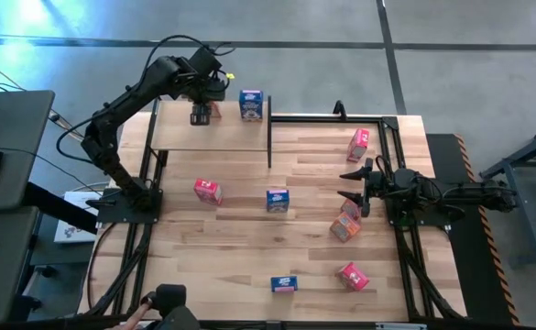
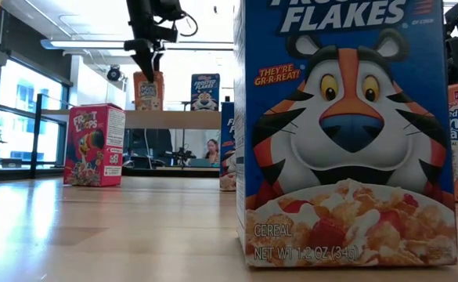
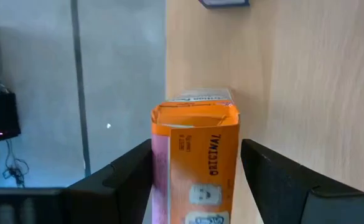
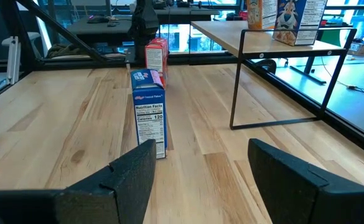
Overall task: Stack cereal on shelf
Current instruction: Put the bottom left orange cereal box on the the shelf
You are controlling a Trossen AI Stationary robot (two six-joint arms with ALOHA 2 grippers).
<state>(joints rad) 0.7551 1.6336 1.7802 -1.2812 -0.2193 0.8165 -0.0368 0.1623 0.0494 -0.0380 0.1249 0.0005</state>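
Note:
The shelf (image 1: 185, 137) is a light wooden board on black posts at the table's far left. An orange cereal box (image 3: 197, 168) stands upright on its bottom end on the board, near the far edge. A blue cereal box (image 1: 251, 104) stands to its right. My left gripper (image 3: 196, 144) is open just above the orange box and points steeply down. Its two fingers stand on either side of the box's top without gripping it. My right gripper (image 4: 200, 162) waits open at the table's right side, level, with nothing between its fingers.
Loose boxes stand or lie on the plank table: pink (image 1: 208, 190), blue (image 1: 278, 199), pink, pink (image 1: 358, 144), orange (image 1: 345, 225), pink (image 1: 353, 276) and blue (image 1: 284, 284). A black shelf post (image 1: 269, 137) stands at the board's right end.

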